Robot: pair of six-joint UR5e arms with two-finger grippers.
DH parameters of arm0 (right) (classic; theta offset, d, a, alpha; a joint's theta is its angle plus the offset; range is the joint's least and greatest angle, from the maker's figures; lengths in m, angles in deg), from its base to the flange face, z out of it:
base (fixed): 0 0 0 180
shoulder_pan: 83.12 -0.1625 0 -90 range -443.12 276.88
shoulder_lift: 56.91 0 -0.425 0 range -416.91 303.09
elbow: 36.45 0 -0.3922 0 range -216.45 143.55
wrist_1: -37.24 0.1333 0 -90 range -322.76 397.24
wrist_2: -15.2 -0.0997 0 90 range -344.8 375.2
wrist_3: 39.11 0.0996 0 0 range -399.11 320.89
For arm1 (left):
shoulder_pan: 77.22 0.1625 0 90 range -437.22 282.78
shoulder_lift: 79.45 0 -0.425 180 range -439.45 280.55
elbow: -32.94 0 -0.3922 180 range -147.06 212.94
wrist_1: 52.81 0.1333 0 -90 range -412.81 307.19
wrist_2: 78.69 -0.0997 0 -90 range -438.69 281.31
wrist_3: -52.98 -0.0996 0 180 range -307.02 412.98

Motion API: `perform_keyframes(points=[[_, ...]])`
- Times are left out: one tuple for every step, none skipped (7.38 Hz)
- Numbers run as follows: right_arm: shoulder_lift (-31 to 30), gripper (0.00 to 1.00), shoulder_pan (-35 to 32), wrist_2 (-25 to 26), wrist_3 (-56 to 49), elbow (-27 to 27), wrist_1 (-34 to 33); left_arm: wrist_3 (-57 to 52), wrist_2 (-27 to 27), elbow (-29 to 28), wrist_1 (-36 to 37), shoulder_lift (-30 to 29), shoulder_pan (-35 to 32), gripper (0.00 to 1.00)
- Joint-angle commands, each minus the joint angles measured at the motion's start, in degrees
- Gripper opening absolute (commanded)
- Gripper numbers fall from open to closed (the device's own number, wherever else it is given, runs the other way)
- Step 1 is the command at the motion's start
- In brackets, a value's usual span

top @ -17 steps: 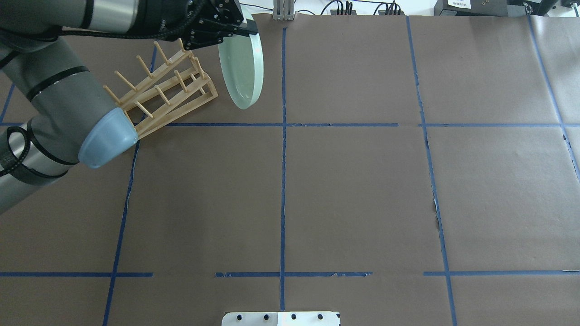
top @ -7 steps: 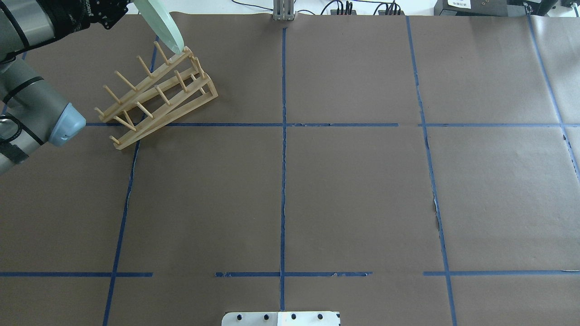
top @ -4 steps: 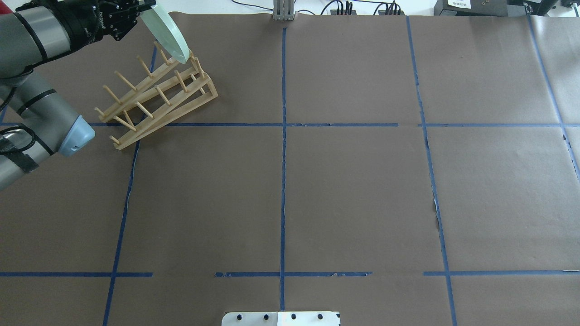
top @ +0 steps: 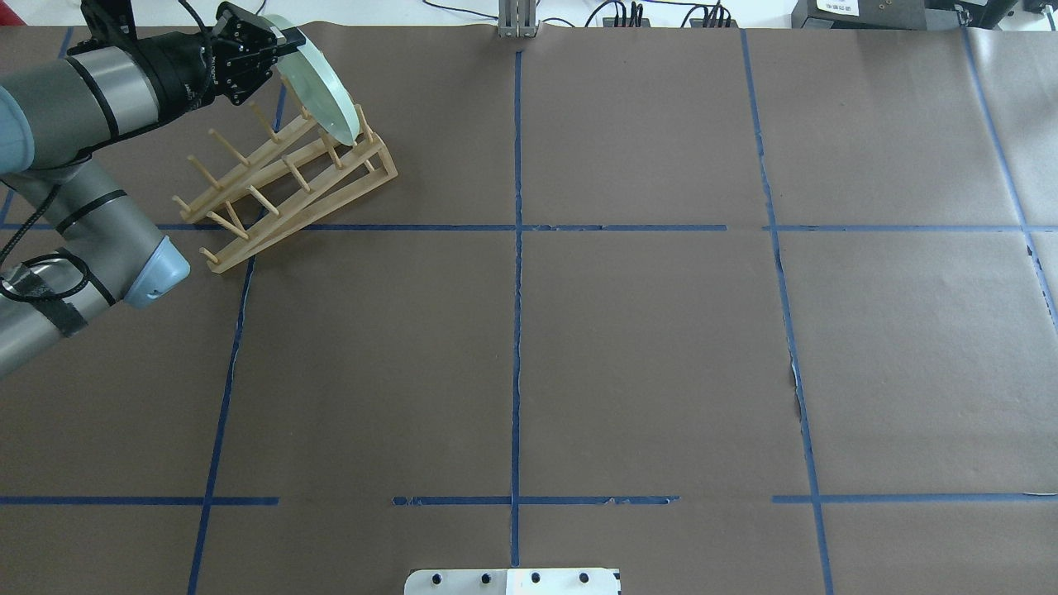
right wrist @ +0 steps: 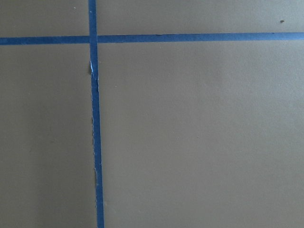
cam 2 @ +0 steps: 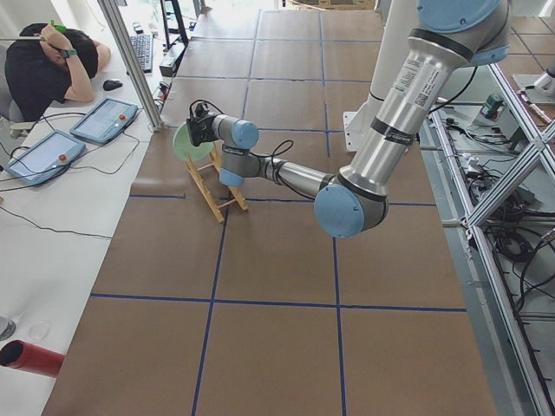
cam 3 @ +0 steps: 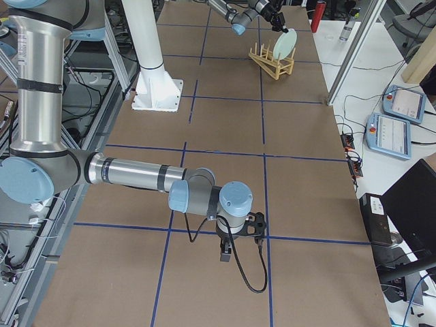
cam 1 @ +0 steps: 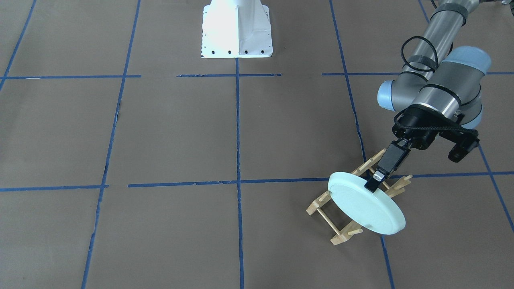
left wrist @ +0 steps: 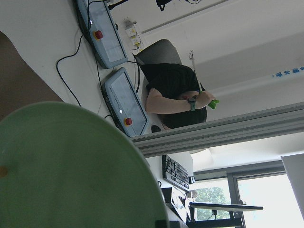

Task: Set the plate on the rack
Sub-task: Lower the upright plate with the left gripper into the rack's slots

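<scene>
The pale mint-green plate [top: 325, 92] stands on edge, tilted, held by its upper rim in my left gripper [top: 287, 41], which is shut on it. The plate's lower edge is down among the upright pegs at the far end of the light-wood rack [top: 285, 178]. I cannot tell whether it rests on the rails. In the front-facing view the plate [cam 1: 365, 208] covers the near end of the rack [cam 1: 319, 205], with the left gripper [cam 1: 372, 184] on its rim. The plate fills the lower left of the left wrist view [left wrist: 71, 171]. My right gripper [cam 3: 238, 235] hangs low over the table; I cannot tell if it is open or shut.
The rack sits near the table's far left corner on brown paper with blue tape lines [top: 517, 227]. Beyond that edge stand a metal post [cam 2: 130, 61] and a desk with teach pendants [cam 2: 104, 120] and a seated person [cam 2: 43, 65]. The white robot base [cam 1: 237, 32] is at the near side.
The left arm has carried the plate from the right of the rack up and back behind it, then down and right, so its lower edge now sits among the end pegs.
</scene>
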Motion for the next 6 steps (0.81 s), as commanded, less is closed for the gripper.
perform_keyframes(points=[[0.0,1.0,0.0,0.0,0.0,0.0,0.0,-1.0,0.0,0.1,0.2,0.4,0.7,0.48],[0.0,1.0,0.0,0.0,0.0,0.0,0.0,-0.7,0.0,0.1,0.6,0.4,0.6,0.98],[0.0,1.0,0.0,0.0,0.0,0.0,0.0,-0.3,0.1,0.1,0.8,0.4,0.6,1.0],[0.0,1.0,0.1,0.0,0.0,0.1,0.0,-0.6,0.2,0.3,0.9,0.4,0.4,1.0],[0.0,1.0,0.0,0.0,0.0,0.1,0.0,-0.9,0.9,0.7,1.4,0.4,0.0,1.0],[0.0,1.0,0.1,0.0,0.0,0.1,0.0,-1.5,4.6,2.6,6.9,1.0,-0.5,1.0]])
